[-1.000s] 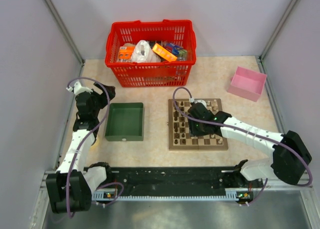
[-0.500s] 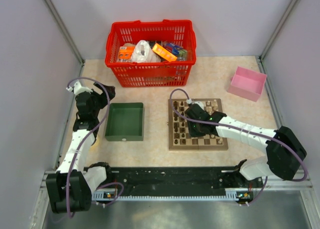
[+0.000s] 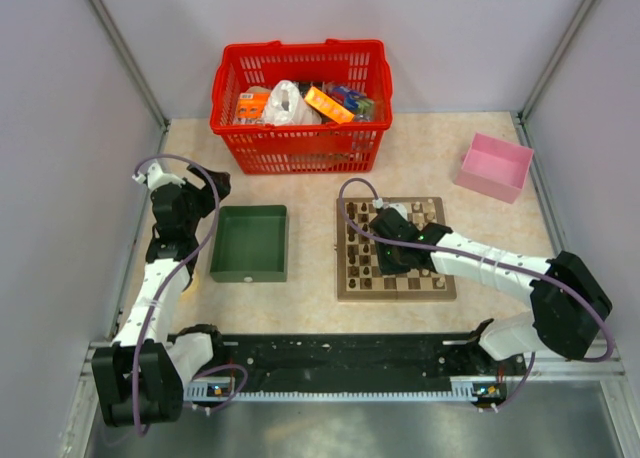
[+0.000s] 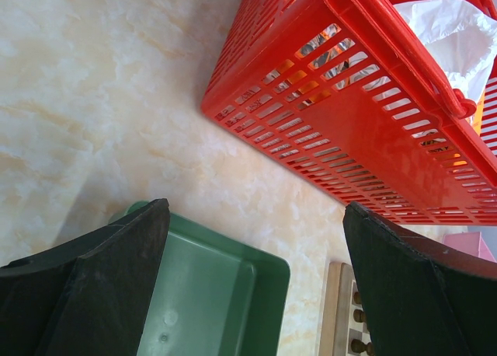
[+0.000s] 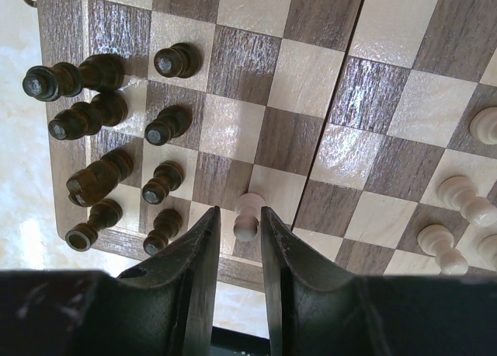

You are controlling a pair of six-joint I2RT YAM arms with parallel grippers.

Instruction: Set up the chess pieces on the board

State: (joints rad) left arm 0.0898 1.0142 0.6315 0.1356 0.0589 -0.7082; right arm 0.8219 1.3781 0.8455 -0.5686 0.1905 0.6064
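Pickup step: right gripper [image 5: 240, 213] straddled a pale pawn [image 5: 247, 221] by the board's [image 5: 311, 76] edge, fingers narrowly spread, not yet pinching. Next: squeeze, lift.

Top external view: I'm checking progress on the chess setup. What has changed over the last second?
The right gripper slid slightly left over the square wooden checkered chessboard and now straddles a pale tan wooden pawn, not visibly clamped. The left gripper, open, the green rectangular tray, red plastic basket and pink box stayed put.
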